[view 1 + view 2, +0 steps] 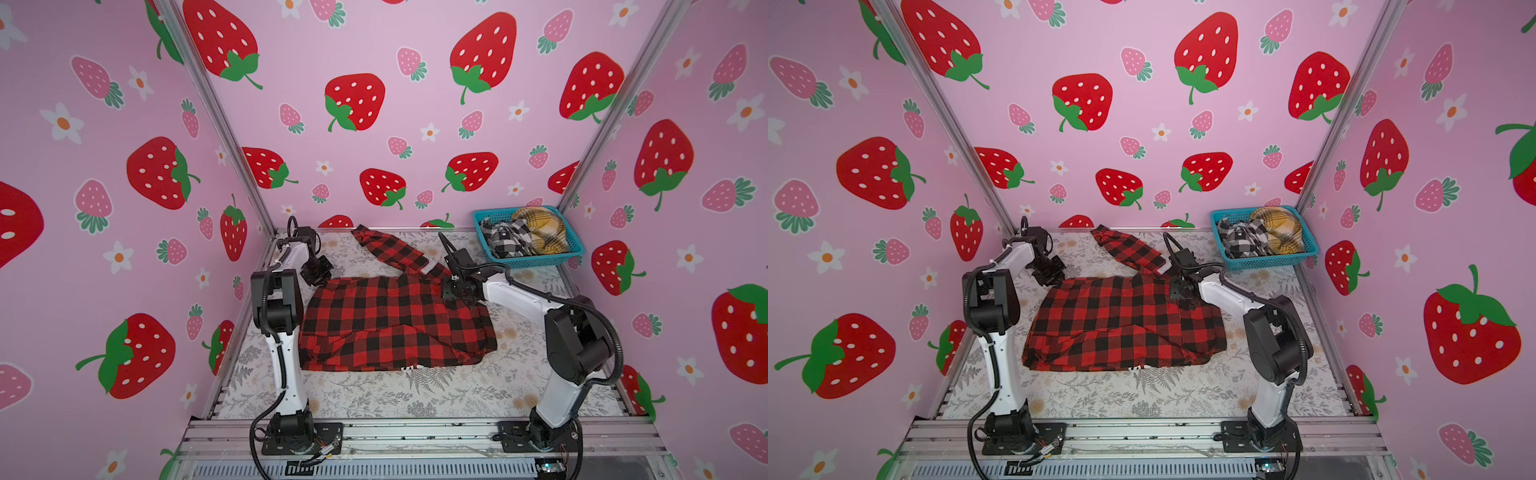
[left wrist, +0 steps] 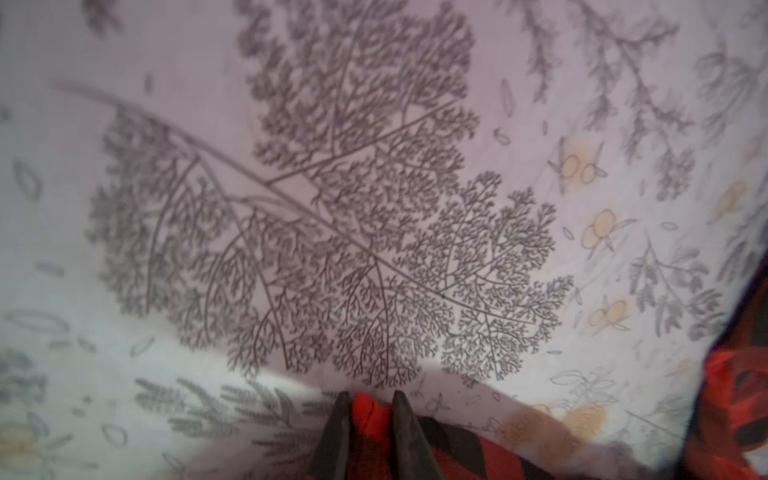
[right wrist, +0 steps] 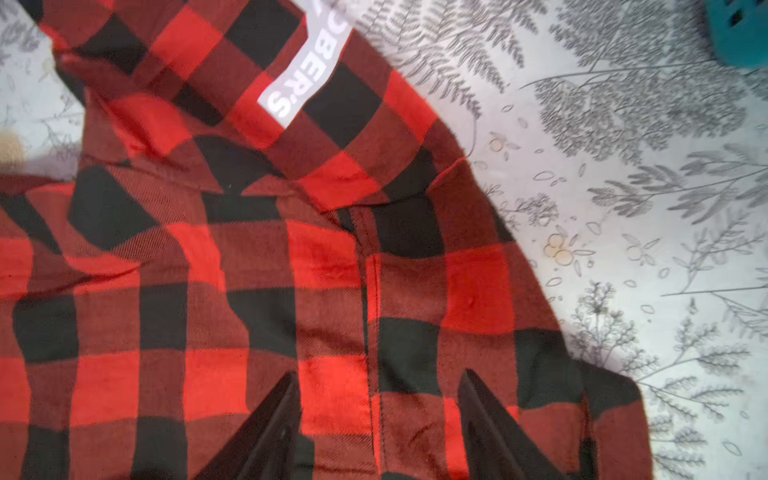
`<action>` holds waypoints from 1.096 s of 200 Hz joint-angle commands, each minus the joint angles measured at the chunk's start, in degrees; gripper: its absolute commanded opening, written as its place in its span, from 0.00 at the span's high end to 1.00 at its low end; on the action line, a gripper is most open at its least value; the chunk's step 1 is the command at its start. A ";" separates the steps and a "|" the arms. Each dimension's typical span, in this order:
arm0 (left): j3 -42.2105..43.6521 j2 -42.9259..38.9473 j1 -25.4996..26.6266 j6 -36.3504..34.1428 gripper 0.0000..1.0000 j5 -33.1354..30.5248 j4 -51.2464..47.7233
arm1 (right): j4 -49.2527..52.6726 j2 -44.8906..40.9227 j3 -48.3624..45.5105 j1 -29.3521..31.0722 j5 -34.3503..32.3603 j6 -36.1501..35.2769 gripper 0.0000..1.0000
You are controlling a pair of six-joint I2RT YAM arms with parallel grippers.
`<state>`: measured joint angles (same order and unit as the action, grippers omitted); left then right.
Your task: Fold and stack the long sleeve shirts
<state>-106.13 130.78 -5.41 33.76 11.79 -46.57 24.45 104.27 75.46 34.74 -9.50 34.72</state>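
The red-and-black checked shirt point(image 1: 395, 324) point(image 1: 1125, 324) lies spread across the middle of the table, with one sleeve point(image 1: 390, 247) stretched toward the back wall. At the shirt's far left corner my left gripper point(image 1: 319, 273) point(image 2: 370, 397) is shut on a bunch of its red cloth point(image 2: 368, 409). My right gripper point(image 1: 453, 291) point(image 3: 378, 378) stands open just over the shirt point(image 3: 249, 270) near the collar, with its grey label point(image 3: 305, 66) ahead of the fingers. A black-and-white checked shirt point(image 1: 505, 239) and a mustard-yellow plaid shirt point(image 1: 540, 232) lie crumpled in the basket.
A teal mesh basket point(image 1: 536, 262) point(image 1: 1266, 262) stands at the back right corner of the table. A leaf-printed cloth point(image 1: 374, 399) covers the table. Strawberry-patterned walls close in the left, back and right sides. Both arm bases sit on the metal rail point(image 1: 415, 432) at the front.
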 commanded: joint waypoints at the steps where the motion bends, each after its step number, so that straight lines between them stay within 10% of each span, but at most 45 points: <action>1: 2.56 -5.54 -0.47 0.52 0.98 0.98 0.36 | 0.86 4.49 6.82 -0.73 -4.72 -0.93 0.33; 74: 12.23 -15.47 -0.76 -2.10 1.00 -1.14 1.49 | 7.17 26.45 29.98 -4.31 -8.63 -6.37 0.34; 144: 13.93 -14.70 -1.12 -2.98 1.00 -2.46 1.65 | 9.65 31.51 32.45 -5.12 -9.46 -9.72 0.38; 219: 16.09 -13.60 -3.02 -2.85 1.00 -1.80 3.95 | 4.62 27.81 27.35 -5.31 -8.61 -11.94 1.00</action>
<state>-90.48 116.16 -7.33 31.20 10.52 -43.40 28.86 133.84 105.47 29.82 -17.23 23.77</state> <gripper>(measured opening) 0.052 0.045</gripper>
